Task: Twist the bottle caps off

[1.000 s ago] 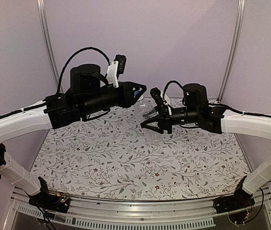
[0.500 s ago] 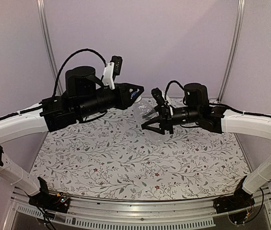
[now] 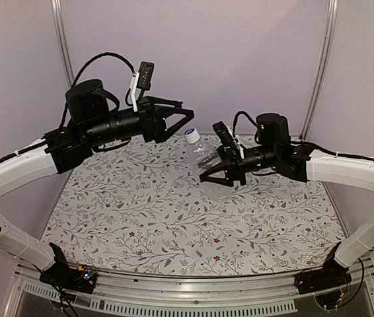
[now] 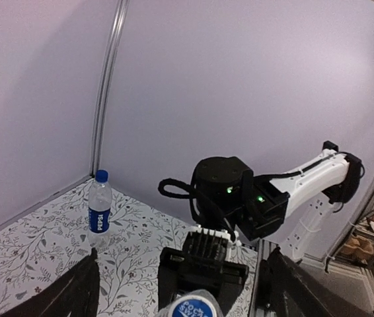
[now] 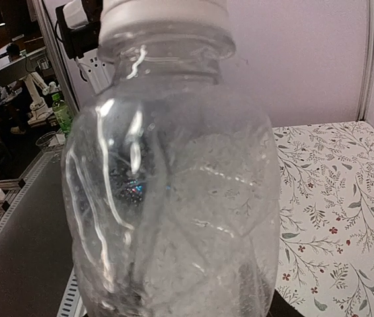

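My right gripper [image 3: 209, 166] is shut on the plain clear bottle [image 3: 207, 157] and holds it tilted above the table, neck toward the left arm. The bottle's white cap, with a blue top [image 3: 191, 135], sits on its neck. My left gripper [image 3: 182, 124] stands open just left of that cap, without touching it. In the left wrist view the cap [image 4: 197, 308] shows low between the spread fingers [image 4: 68, 297]. The labelled bottle [image 4: 99, 212] stands upright at the table's far corner with its blue cap [image 4: 101, 176] on. The plain bottle [image 5: 174, 191] fills the right wrist view and hides the fingers.
The floral table cover [image 3: 174, 224] spreads below both arms. Purple walls with metal corner posts [image 3: 61, 46] close the back and sides. The right arm's wrist [image 4: 223, 195] faces the left camera. A metal rail [image 3: 187, 290] runs along the near edge.
My left gripper has opened, let go of the cap, and pulled back to the left and upward. The cap stays on the plain bottle, which the right gripper still holds.
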`<state>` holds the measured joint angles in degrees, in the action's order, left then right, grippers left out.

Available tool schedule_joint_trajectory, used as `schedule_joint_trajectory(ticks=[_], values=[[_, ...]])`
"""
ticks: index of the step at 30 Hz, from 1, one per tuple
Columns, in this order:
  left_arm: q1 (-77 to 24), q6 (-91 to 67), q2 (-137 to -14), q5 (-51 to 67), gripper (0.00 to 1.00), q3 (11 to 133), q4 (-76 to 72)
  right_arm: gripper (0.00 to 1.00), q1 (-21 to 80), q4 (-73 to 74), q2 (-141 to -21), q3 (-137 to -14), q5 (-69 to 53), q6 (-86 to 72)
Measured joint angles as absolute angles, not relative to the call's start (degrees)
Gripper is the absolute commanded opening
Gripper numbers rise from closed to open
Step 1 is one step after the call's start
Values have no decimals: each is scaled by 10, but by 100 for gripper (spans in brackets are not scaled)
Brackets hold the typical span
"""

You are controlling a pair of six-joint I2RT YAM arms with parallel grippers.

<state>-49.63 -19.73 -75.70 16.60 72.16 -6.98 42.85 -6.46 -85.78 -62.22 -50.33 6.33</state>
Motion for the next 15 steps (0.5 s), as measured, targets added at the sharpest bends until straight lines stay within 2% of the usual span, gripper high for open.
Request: schedule_joint_trajectory(ticks=[6, 15], values=[[-471, -153, -762, 331, 89, 718, -81, 40, 433, -63, -858, -625, -566, 65], [-460, -131, -807, 481, 72, 720, -92, 40, 445, -52, -865, -636, -620, 75]])
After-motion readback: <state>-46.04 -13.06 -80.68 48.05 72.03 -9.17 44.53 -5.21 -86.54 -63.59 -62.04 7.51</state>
